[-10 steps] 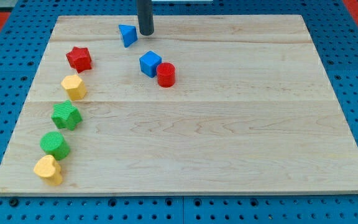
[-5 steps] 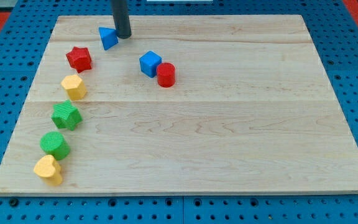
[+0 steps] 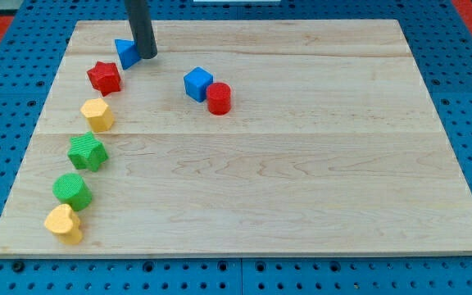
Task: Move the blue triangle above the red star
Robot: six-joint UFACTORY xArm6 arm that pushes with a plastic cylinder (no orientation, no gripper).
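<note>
You have the blue triangle [image 3: 125,52] at the far left of the worktop [image 3: 301,180], just beyond and slightly right of the red star [image 3: 104,77]; the 2 sit close, and you cannot tell whether a sliver of wood separates them. My tip [image 3: 147,56] rests against the triangle's right side. The tool here is only a bare rod, so it has no jaws to release or clench and it grasps nothing; it merely presses sideways on the triangle.

By my judgement the task is nearly done, so what remains is a short nudge to the left. Watch 3 risks. First, a long push could carry the triangle past the star toward the worktop's left edge, which lies near. Second, if the push drifts toward the near side, the triangle could strike the star and shove it into the yellow block [image 3: 97,115] just in front of it in the column, which also holds the green star [image 3: 87,152], the green block [image 3: 73,190] and the yellow heart [image 3: 63,223]. Third, an off-centre contact on the slanted face could spin the triangle and let it slip off my tip. The blue cube [image 3: 197,83] and red cylinder [image 3: 219,97] sit well apart, out of danger.
</note>
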